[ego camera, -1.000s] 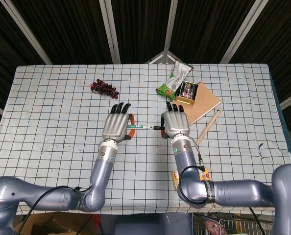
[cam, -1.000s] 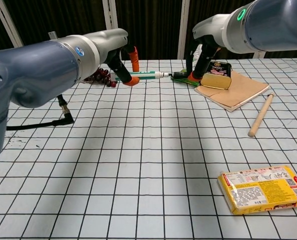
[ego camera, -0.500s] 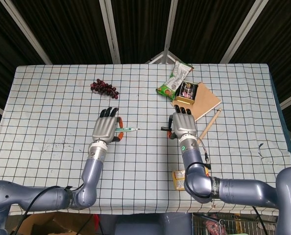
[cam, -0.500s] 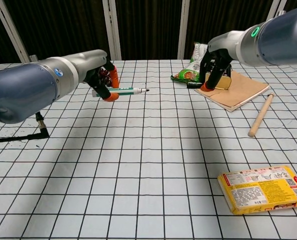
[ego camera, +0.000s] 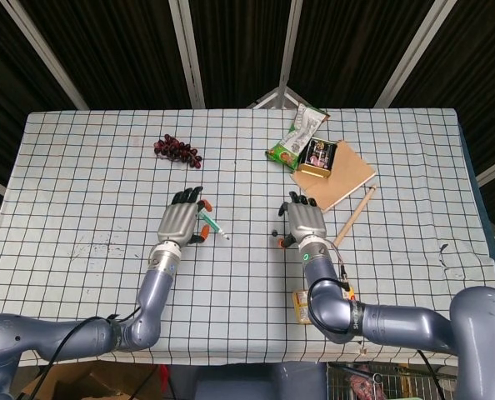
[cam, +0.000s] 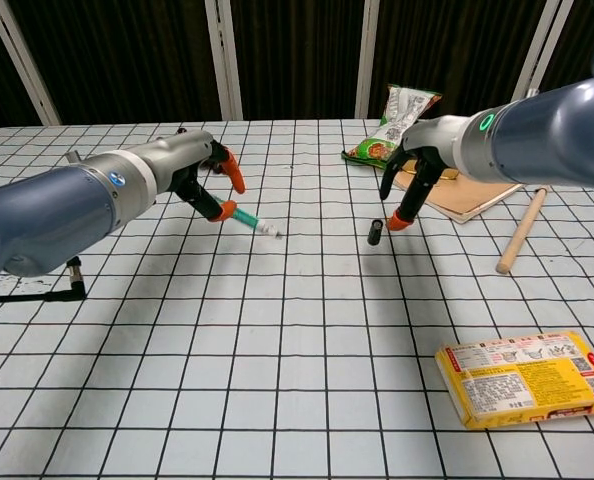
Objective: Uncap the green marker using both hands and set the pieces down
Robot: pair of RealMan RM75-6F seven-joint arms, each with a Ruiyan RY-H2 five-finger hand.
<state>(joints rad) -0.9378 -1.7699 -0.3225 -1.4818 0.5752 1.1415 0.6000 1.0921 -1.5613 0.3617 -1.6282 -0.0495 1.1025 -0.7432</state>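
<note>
My left hand pinches the uncapped green marker between orange-tipped fingers. The marker slopes down to the right, its white tip at or just above the tablecloth. The dark cap stands nearly upright on or just above the cloth, left of my right hand. In the chest view a small gap shows between the cap and the nearest orange fingertip. That hand's fingers point down at the table with nothing seen in them.
A wooden board with a tin and a green snack bag lie behind my right hand. A wooden stick lies to its right. A yellow packet sits near the front edge, and grapes at the far left.
The marker and cap have come apart and both hands have drawn back and lowered toward the table. The marker tilted tip-down. The cap turned from lying level in the fingers to nearly upright beside them.
</note>
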